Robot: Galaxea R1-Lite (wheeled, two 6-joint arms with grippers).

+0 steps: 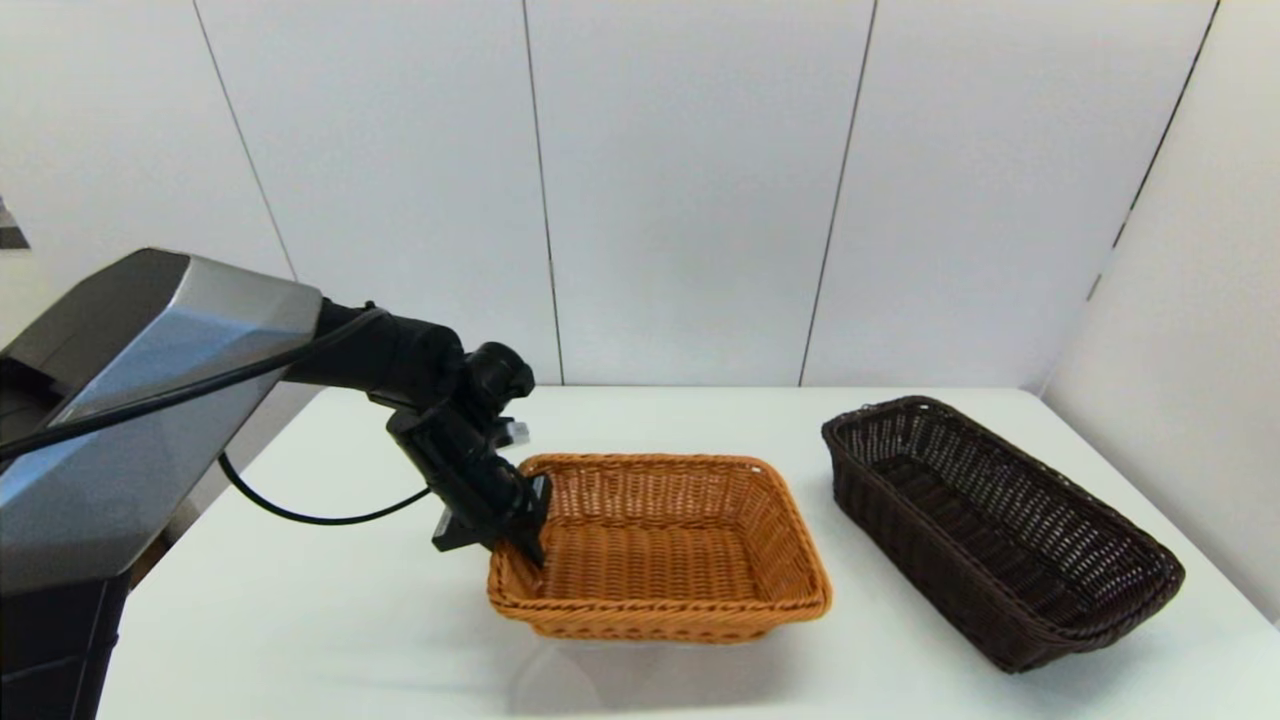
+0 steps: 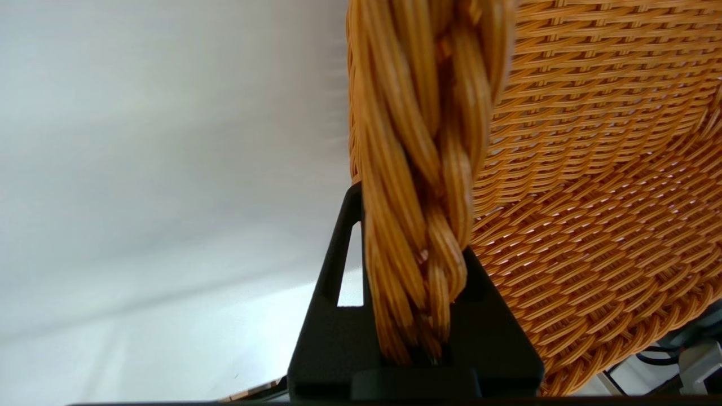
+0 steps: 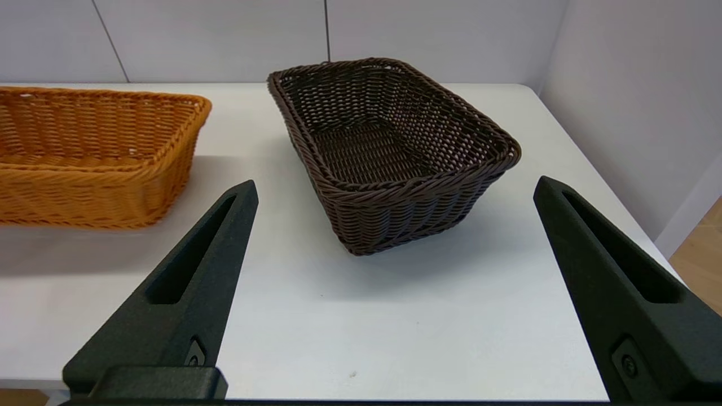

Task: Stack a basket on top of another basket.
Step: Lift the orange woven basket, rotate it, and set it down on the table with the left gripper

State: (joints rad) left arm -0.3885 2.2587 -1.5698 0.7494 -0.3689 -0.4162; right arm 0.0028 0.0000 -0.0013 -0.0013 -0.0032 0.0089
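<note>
The left gripper [image 1: 520,540] pinches the light, stiff orange basket [image 1: 660,545] by its rim; the right gripper [image 3: 395,287] gapes wide.

On the table [image 1: 330,620], one basket [image 1: 660,545] sits left of the other basket [image 1: 1000,530] (well apart).

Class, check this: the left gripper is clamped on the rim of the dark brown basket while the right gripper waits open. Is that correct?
Not quite. The left gripper is clamped on the orange basket's rim, as the left wrist view shows. The dark brown basket stands untouched. The right gripper does wait open.
</note>
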